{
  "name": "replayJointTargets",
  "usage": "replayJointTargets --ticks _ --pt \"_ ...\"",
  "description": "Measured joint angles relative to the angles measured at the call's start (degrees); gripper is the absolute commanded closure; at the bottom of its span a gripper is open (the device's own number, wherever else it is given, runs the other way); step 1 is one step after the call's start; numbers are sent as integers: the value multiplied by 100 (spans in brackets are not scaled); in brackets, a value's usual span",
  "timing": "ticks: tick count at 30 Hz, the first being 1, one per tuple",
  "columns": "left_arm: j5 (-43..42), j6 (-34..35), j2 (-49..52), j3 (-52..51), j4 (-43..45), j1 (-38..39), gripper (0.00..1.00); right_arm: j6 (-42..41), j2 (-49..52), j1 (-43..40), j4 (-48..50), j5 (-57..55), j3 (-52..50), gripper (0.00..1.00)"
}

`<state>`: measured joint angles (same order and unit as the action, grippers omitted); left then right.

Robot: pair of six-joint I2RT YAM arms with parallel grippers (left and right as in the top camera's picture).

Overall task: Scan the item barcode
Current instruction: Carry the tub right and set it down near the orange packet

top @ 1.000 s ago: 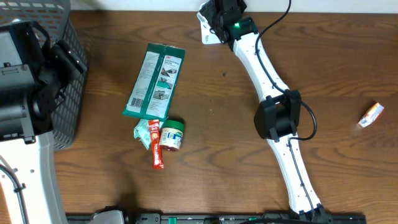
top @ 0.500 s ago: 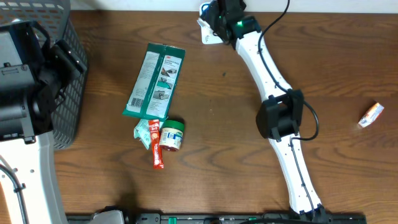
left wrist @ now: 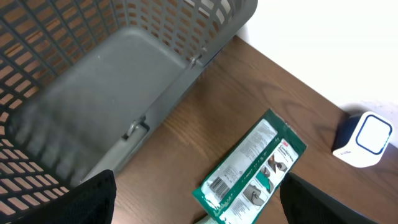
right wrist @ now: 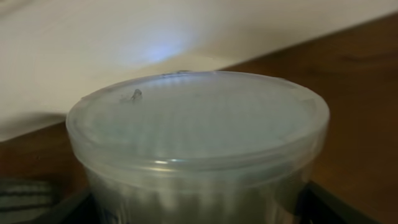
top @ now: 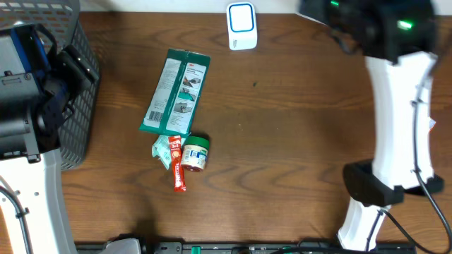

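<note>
The right gripper (right wrist: 199, 210) is clamped on a clear lidded tub (right wrist: 198, 124). Its dark fingers (right wrist: 69, 210) show at the two lower corners of the right wrist frame, one on either side of the tub's wall. The tub stands upright and fills most of that frame, with the brown table (right wrist: 354, 93) and a pale wall (right wrist: 124, 37) behind it. From overhead the tub is hidden, because the right arm (top: 399, 106) rises large and blurred at the upper right of the frame. It is well to the right of the white barcode scanner (top: 241, 26), which sits at the top centre by the table's far edge. The left gripper (left wrist: 205, 202) has its jaws wide apart with nothing between them. In its own view a grey mesh basket (left wrist: 124, 68) fills the upper left, a green package (left wrist: 252, 165) lies at lower centre, and the scanner is at the right edge. Overhead, just below the package, a small green-lidded jar (top: 195, 153) lies beside a red sachet (top: 176, 169)
</note>
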<state>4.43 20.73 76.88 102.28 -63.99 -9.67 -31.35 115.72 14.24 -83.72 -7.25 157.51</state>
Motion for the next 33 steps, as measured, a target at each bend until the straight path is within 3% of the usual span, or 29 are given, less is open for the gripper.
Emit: replayJointTargets --ticks 6,16,21,25,28,32,33 --pt "0 0 0 0 -4 2 19 120 -275 -363 -1320 -1154 -48 99" --pt "2 0 0 0 -4 2 19 -37 -612 -1231 -1338 -2170 -925 99" --pt "0 0 0 0 -7 2 19 -870 -870 -1447 -1333 -3058 -2229 99" --pt "0 0 0 0 -9 2 19 -1976 -1775 -1351 -1187 -3875 -3978 99" --pt "2 0 0 0 -7 0 19 -2629 -2774 -1226 -334 -4450 -5510 99" --pt "0 0 0 0 -11 2 19 -2385 -3873 -1172 2465 -4900 -7921 99" --pt "-2 0 0 0 9 2 19 -2052 -4002 -1182 3751 -4931 -8618 99"
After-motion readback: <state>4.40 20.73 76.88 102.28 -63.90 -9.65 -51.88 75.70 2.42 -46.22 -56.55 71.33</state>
